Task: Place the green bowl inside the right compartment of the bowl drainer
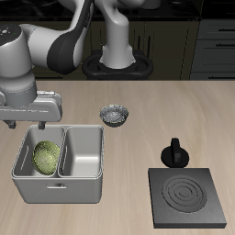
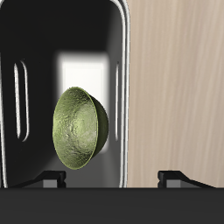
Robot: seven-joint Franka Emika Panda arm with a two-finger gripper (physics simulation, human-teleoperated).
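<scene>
The green bowl [image 1: 46,158] stands on its edge inside the right compartment [image 1: 25,169] of the bowl drainer [image 1: 57,189], leaning against a side wall with its yellowish inside showing. In the wrist view the green bowl [image 2: 80,126] lies well below the hand in the deep grey right compartment [image 2: 83,70]. My gripper [image 1: 41,126] hangs just above that well, over the drainer's back rim. The gripper [image 2: 112,179] is open, its fingertips [image 2: 54,178] spread wide with nothing between them, apart from the bowl.
A grey-blue patterned bowl [image 1: 114,115] sits on the table just behind the drainer's other well [image 1: 84,151]. A black square stove plate [image 1: 187,197] lies near the front edge, with a small black knobbed object [image 1: 173,153] behind it.
</scene>
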